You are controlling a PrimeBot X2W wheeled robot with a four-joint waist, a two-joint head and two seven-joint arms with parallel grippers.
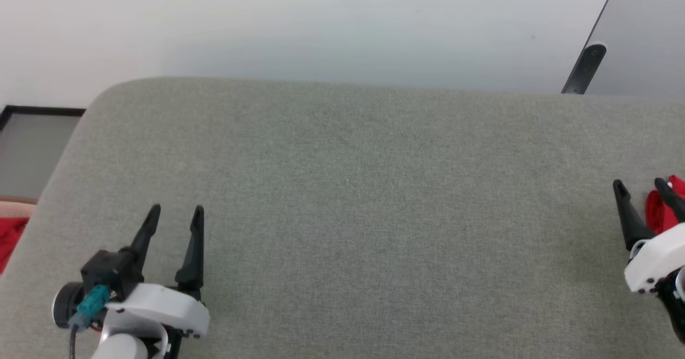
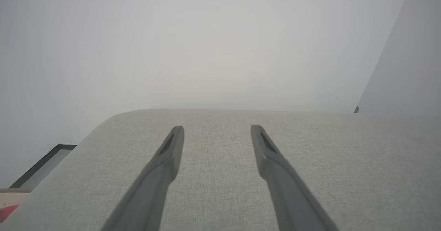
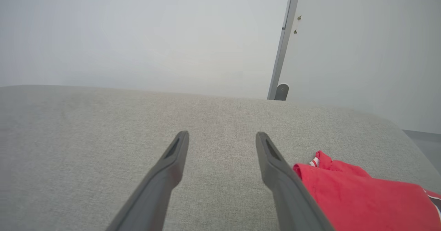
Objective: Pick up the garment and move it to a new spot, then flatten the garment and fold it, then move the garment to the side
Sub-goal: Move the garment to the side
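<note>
The garment, red with a bit of red-and-white striped trim, lies on the grey fabric surface at its right side; in the head view a small part of the garment shows at the right edge. My right gripper stands open just left of it, its right finger beside the cloth with nothing between the fingers; in the head view the right gripper has red cloth behind its fingers. My left gripper is open and empty over the surface's lower left, and the left gripper points across bare fabric.
The grey surface has rounded far corners and a far edge near a pale wall. A dark post rises at the back right. Left of the surface sit a dark-framed panel and a red cloth lower down.
</note>
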